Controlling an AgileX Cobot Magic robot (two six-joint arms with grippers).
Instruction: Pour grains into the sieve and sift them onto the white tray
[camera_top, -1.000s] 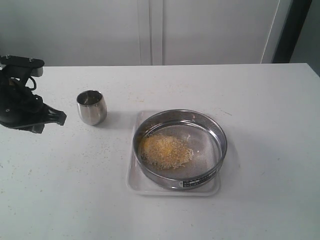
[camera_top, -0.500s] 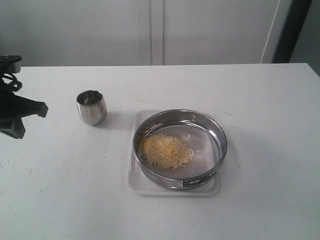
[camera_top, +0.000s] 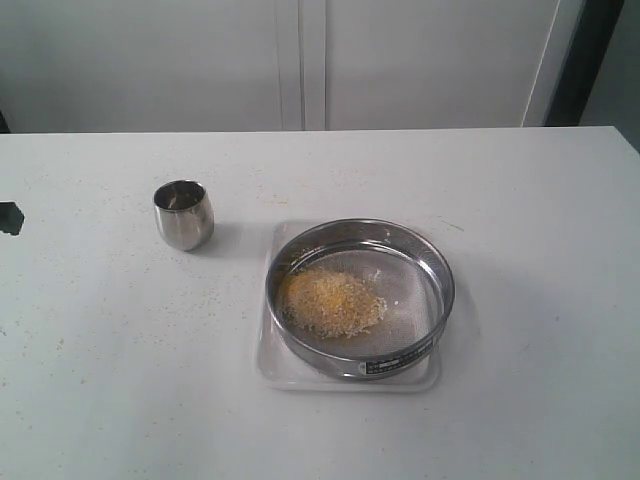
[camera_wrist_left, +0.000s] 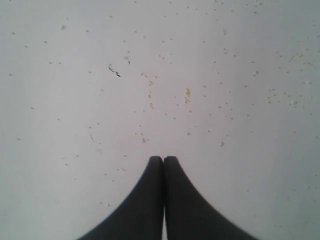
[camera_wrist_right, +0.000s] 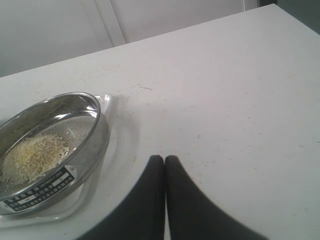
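- Pouring looks done: the grains (camera_top: 330, 302) lie heaped in the sieve (camera_top: 440, 280), which sits on the white tray (camera_top: 272, 372).
- Sifting is left, I judge, since the heap lies bunched and unspread.
- My left jaws and right jaws are clenched on nothing. The sieve is near the right pair and well apart from the left.
- The sieve is round with no long axis, level, mouth up, its label (camera_wrist_right: 42, 187) facing my right jaws.
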